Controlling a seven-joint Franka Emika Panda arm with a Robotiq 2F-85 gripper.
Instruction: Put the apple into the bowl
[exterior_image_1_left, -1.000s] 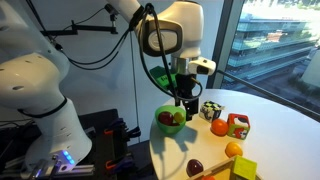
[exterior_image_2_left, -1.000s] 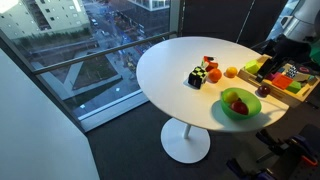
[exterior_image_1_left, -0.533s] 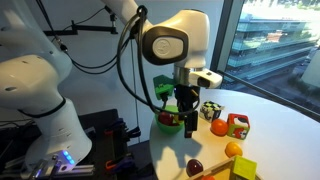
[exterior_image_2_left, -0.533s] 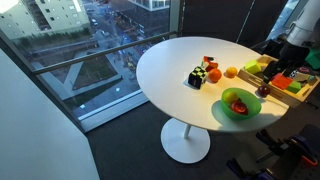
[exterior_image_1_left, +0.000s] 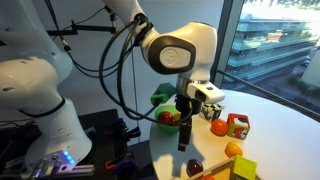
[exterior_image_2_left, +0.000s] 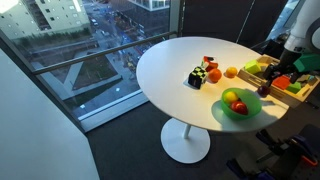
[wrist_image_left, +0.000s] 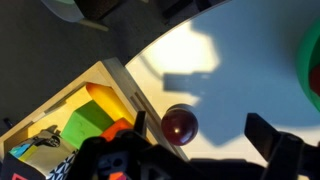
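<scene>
The pincer (exterior_image_1_left: 183, 143), its fingers apart, hovers over the apple (exterior_image_1_left: 194, 166) near the tabletop (exterior_image_1_left: 268, 112) edge.

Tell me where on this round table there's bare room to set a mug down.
Widest bare stretch: the window-side half of the table, from its rim up to the patterned cube and oranges. A narrower strip runs between those and the bowl. Crowded: the side by the wooden box, where the open claw hangs near the apple.
</scene>
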